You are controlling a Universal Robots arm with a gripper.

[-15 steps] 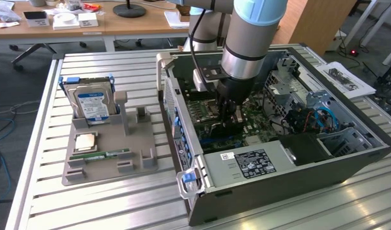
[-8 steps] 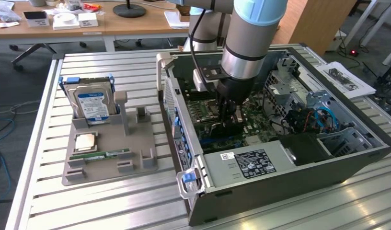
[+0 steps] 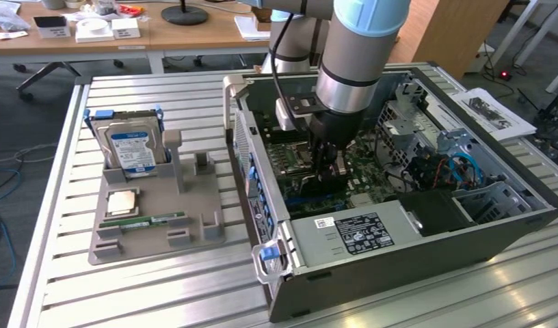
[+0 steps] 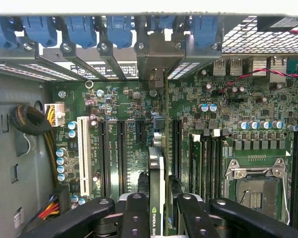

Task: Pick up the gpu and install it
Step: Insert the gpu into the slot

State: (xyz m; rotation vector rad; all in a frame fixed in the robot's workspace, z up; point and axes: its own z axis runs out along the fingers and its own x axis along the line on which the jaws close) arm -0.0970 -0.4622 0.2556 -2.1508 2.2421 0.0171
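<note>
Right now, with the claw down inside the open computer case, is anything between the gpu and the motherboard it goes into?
Nothing visible. The claw grips the gpu edge-on, directly over the motherboard, its bracket end at the rear slot openings. No cable or part crosses beneath it.

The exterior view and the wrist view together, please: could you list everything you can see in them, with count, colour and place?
computer case: one, dark grey, open on the slatted table, at the exterior view's right.
motherboard: one, green, on the case floor.
gpu: one, green board with black face, edge-on between the fingers, over the motherboard slots.
parts holder: one, grey, on the table, at the exterior view's left.
hard drive: one, silver with blue label, upright in the holder.
RAM stick: one, green, flat on the holder.
slatted table: one, pale metal.
wooden desk: one, behind the table.
arm: one, silver and blue, reaching into the case.
fingers: black, closed on the gpu.
</note>
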